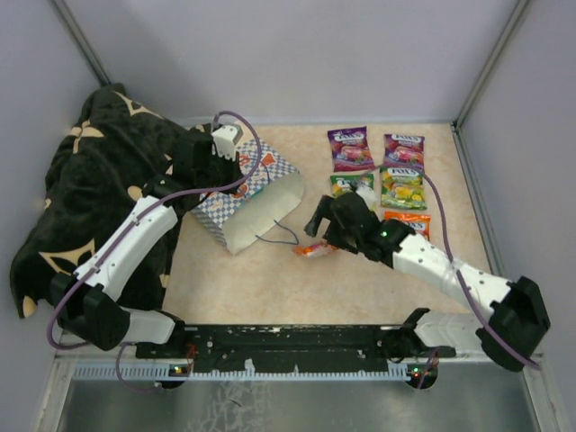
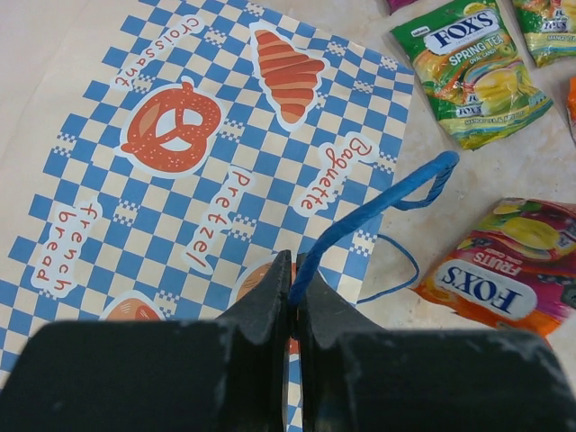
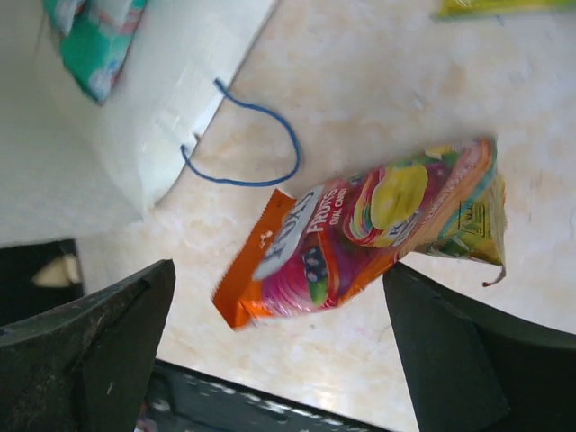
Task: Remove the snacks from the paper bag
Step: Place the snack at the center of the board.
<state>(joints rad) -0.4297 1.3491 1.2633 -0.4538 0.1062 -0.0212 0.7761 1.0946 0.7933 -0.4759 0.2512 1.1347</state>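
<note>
The paper bag (image 1: 255, 191), blue-and-white checkered, lies on its side with its mouth towards the near right. My left gripper (image 2: 294, 301) is shut on its blue cord handle (image 2: 378, 202). Just right of the bag's mouth, my right gripper (image 3: 279, 346) stands open. An orange-red snack packet (image 3: 360, 229) is falling towards the table between and beyond its fingers, touching neither. A teal packet (image 3: 94, 40) shows inside the bag's cream interior. Several other snacks lie at the back right: two purple (image 1: 349, 148), two green-yellow (image 1: 401, 187) and one orange (image 1: 407, 222).
A black patterned blanket (image 1: 81, 198) is heaped along the left wall behind the left arm. The bag's second blue cord handle (image 3: 261, 157) trails on the table by its mouth. The black base rail (image 1: 297, 340) runs along the near edge.
</note>
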